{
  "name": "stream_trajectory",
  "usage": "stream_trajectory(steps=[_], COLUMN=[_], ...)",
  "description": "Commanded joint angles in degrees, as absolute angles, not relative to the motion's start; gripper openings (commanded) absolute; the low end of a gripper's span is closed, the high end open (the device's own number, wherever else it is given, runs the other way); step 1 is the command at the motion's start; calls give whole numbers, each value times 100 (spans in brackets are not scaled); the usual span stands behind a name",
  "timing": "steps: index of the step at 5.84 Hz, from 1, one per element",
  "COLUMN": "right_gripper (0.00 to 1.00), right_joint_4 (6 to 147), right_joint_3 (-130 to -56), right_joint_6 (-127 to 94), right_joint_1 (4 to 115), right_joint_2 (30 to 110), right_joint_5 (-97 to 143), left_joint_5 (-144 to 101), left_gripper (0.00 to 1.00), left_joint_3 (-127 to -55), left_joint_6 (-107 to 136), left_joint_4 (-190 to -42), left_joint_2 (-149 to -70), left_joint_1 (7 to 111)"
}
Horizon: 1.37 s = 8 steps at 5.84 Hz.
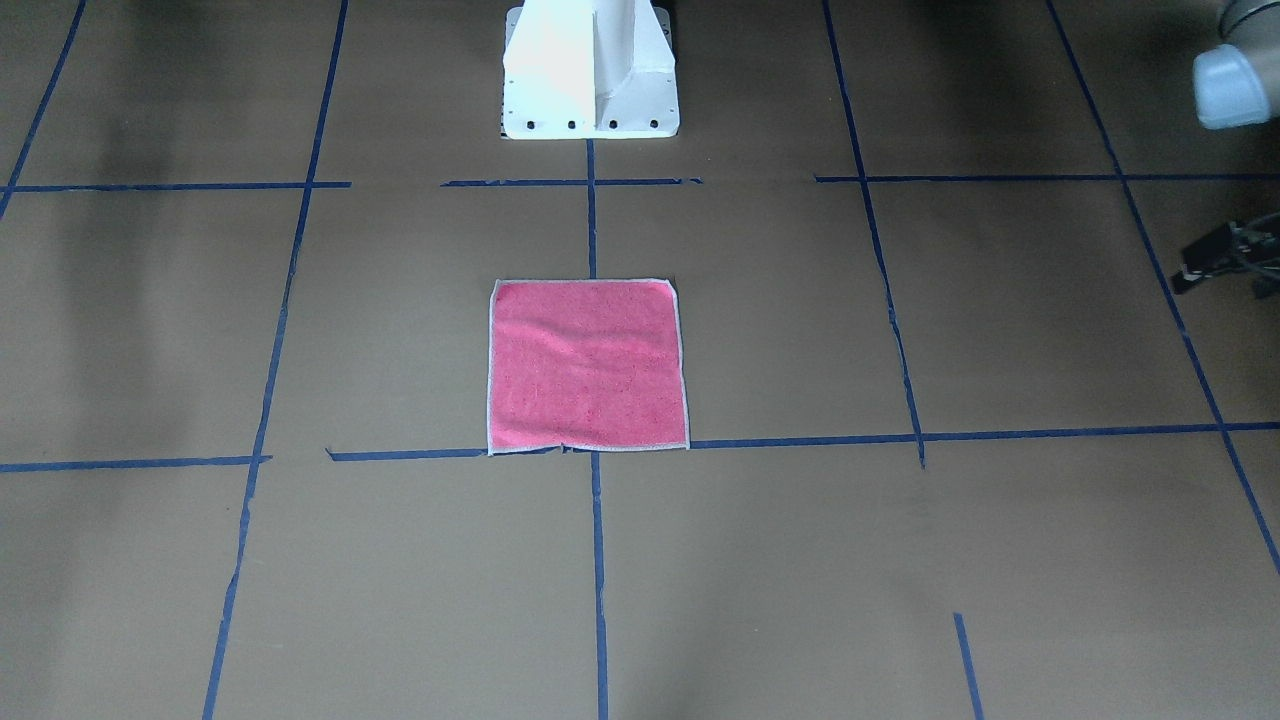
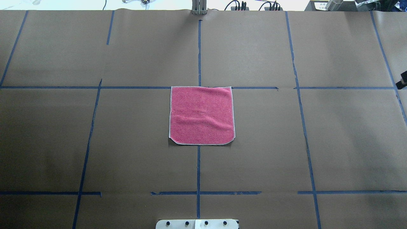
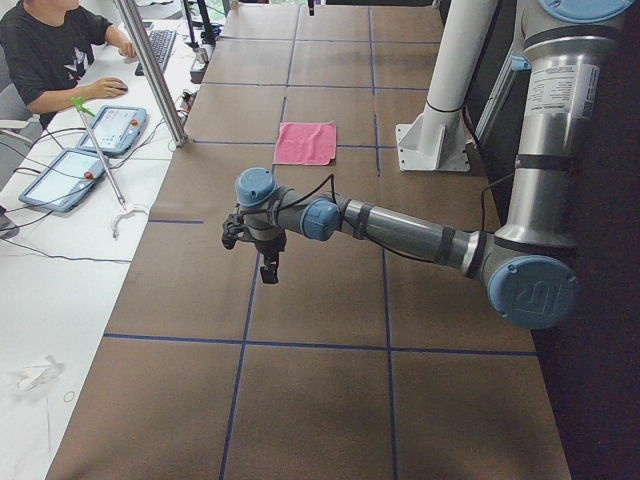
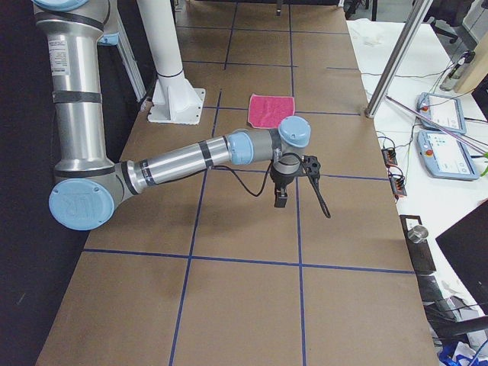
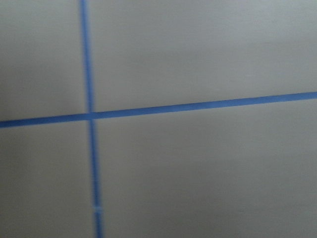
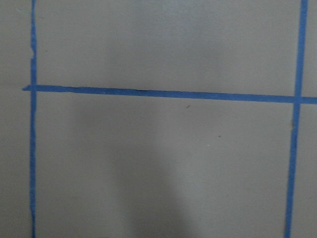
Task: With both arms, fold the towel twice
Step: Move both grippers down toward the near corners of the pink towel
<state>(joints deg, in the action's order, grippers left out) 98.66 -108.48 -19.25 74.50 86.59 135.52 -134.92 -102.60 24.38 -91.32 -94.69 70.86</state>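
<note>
The towel point(image 1: 587, 366) lies flat and unfolded, pink face up with pale edging, at the table's middle; it also shows in the overhead view point(image 2: 201, 115) and both side views point(image 3: 306, 143) point(image 4: 272, 110). My left gripper point(image 3: 266, 268) hangs over the table far out to my left, well away from the towel; only a black part of it shows in the front view point(image 1: 1222, 255). My right gripper point(image 4: 280, 200) hangs far out to my right; a black sliver shows in the overhead view point(image 2: 403, 79). I cannot tell whether either is open or shut. Both wrist views show only paper and tape.
The table is covered in brown paper point(image 2: 127, 143) with a grid of blue tape lines point(image 2: 198, 168). The white pedestal point(image 1: 590, 75) stands behind the towel. A person point(image 3: 50, 50) sits at a side desk with tablets point(image 3: 110, 128). A metal pole point(image 3: 150, 70) stands at the table's edge.
</note>
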Motion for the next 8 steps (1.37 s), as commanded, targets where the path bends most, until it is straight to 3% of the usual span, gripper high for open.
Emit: stream_trajectory(steps=[1, 5, 8], right_gripper=[100, 100, 100], right_joint_4=[9844, 9835, 9817], right_joint_3=[-11171, -11101, -11109], right_joint_6=[-3935, -7866, -8920], right_joint_1=[6613, 3962, 2937], right_joint_2=[8133, 6508, 6249], right_joint_5=[13474, 11712, 11058], left_joint_5=[-13439, -11965, -11295], left_gripper=[100, 100, 100], left_joint_3=[-10555, -10503, -10267], left_joint_6=[4917, 8884, 11068], left_joint_4=[-9114, -9062, -9061], left_joint_2=[-10478, -12090, -12620], left_joint_1=[5791, 3476, 2769])
